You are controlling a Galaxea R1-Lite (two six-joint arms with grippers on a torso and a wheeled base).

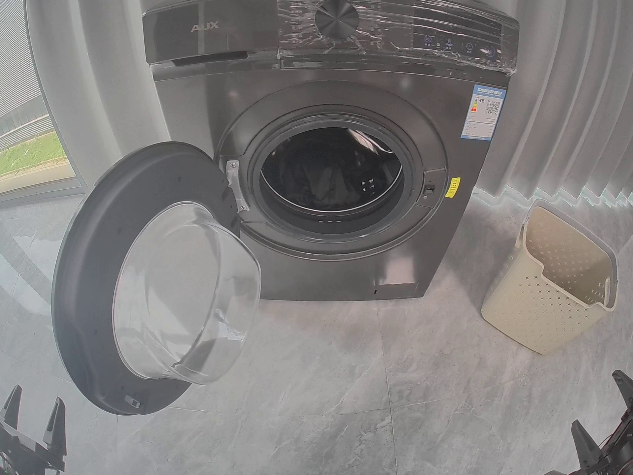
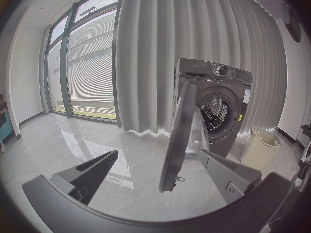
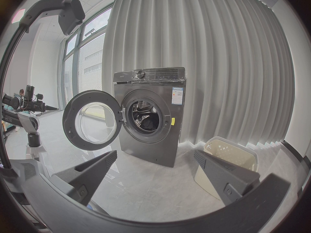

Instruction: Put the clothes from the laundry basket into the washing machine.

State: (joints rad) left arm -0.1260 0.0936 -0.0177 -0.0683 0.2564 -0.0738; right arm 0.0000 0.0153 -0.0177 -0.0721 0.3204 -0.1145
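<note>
The grey washing machine [image 1: 330, 140] stands in front of me with its round door [image 1: 151, 278] swung wide open to the left. Dark clothes [image 1: 323, 183] lie inside the drum [image 3: 145, 122]. A cream perforated laundry basket [image 1: 554, 278] stands on the floor to the machine's right, and nothing shows inside it. My left gripper [image 1: 33, 417] is low at the left, open and holding nothing, near the door's lower edge. My right gripper [image 1: 603, 417] is low at the right, open and holding nothing, in front of the basket [image 3: 226, 159].
Grey tiled floor [image 1: 369, 377] spreads between me and the machine. White curtains [image 1: 567, 100] hang behind it, with a tall window [image 2: 87, 68] to the left. The open door [image 2: 178, 136] juts into the floor space on the left.
</note>
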